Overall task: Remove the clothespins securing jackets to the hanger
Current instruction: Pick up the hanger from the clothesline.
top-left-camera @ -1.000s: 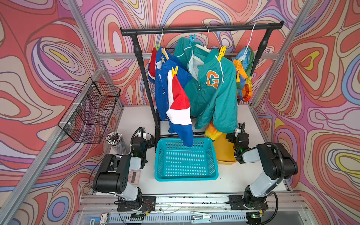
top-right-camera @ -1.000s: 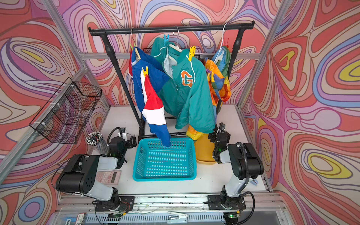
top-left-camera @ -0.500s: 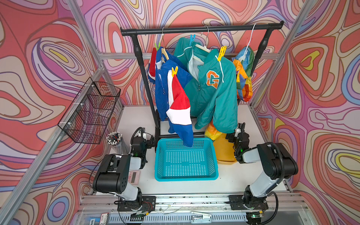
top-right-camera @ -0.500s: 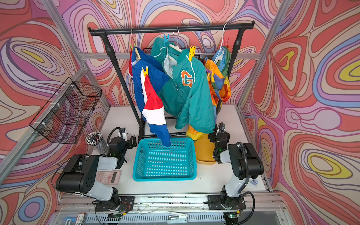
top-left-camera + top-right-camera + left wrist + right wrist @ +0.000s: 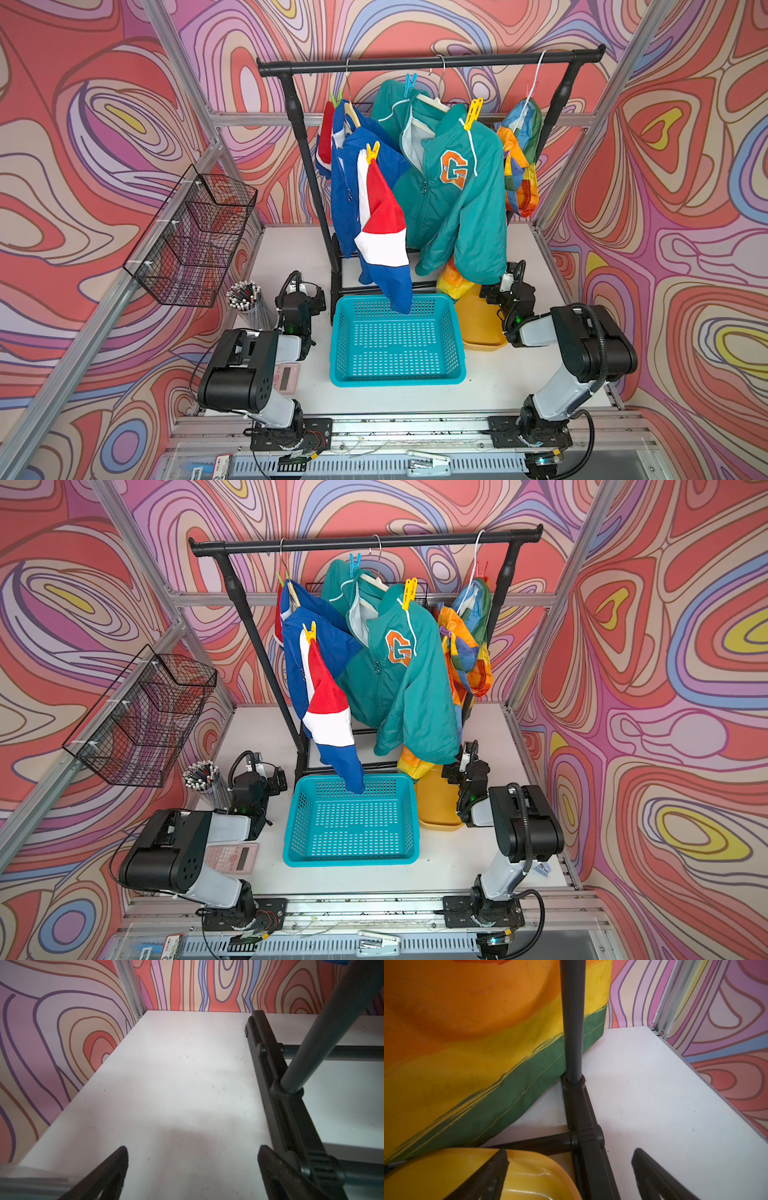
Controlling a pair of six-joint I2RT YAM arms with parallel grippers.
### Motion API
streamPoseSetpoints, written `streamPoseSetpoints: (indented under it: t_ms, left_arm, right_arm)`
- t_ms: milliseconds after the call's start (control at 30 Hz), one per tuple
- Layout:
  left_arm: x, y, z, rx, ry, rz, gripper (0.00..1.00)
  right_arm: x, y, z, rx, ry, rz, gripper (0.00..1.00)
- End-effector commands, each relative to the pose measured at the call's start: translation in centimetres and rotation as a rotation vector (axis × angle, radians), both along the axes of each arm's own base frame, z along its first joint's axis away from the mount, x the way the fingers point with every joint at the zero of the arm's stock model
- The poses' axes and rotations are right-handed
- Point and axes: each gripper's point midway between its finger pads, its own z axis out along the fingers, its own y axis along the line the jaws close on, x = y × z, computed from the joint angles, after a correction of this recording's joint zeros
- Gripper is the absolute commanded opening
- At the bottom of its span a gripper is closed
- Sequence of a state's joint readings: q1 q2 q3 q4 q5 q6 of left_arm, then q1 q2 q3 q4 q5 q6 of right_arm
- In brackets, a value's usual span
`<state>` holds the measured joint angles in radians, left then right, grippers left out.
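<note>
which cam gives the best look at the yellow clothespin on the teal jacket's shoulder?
Use a top view: in both top views the yellow clothespin stands unblocked on the teal jacket. Neither wrist view shows it. The left wrist view has only table and rack base; the right has rack post, rainbow jacket hem and yellow tub.

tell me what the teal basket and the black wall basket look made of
Teal basket: looks like moulded plastic, slightly glossy, with regular rows of slots. Wall basket: see-through grid of thin black wire, probably coated metal. Rack rail: black tube, likely painted metal, matte.
</note>
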<state>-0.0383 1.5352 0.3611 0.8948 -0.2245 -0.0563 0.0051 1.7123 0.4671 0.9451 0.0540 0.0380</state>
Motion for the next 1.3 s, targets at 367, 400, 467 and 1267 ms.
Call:
streamPoseSetpoints:
  t_ms: [367, 400, 467, 1267]
  left_arm:
    - [-3.8, 1.5, 9.8, -0.117, -0.183, 0.133, 1.0]
    - [-4.1, 1.3, 10.7, -0.153, -0.185, 0.125, 0.99]
    - [-4.7, 0.8, 12.1, -0.202, -0.173, 0.114, 0.97]
    - [-7.3, -7.1, 13.9, -0.351, -0.099, -0.118, 0.98]
  right_arm:
    - [-3.1, -1.0, 7.0, 0.17, -0.003, -0.103, 0.91]
    - [-3.6, -0.6, 7.9, 0.208, -0.001, -0.095, 0.89]
    - [-4.4, 0.0, 9.2, 0.276, 0.029, -0.083, 0.86]
    - [-11.3, 9.0, 36.6, 0.529, -0.314, 0.264, 0.55]
